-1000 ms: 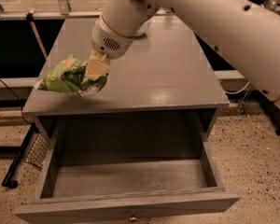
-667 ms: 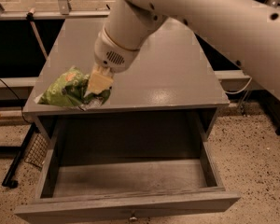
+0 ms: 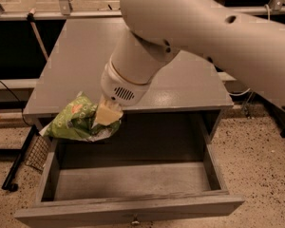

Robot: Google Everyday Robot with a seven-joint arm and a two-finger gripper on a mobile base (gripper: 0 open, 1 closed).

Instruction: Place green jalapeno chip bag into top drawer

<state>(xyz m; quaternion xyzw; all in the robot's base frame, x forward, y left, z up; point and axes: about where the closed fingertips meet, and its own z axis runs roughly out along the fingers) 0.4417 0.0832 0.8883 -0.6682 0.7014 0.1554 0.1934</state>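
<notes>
The green jalapeno chip bag hangs in my gripper, which is shut on its right end. The bag is held in the air over the back left corner of the top drawer, just past the table's front edge. The drawer is pulled wide open below the tabletop, grey inside, with a small metal knob at the middle of its front panel. My large white arm reaches down from the upper right and hides the fingers' far sides.
The grey table top lies behind the bag. A dark wire rack leans on the floor at the table's left. Metal frame rails run along the back. Speckled floor lies to the right of the drawer.
My gripper has carried the bag forward and down, from above the tabletop's front left part to past the front edge, over the open drawer.
</notes>
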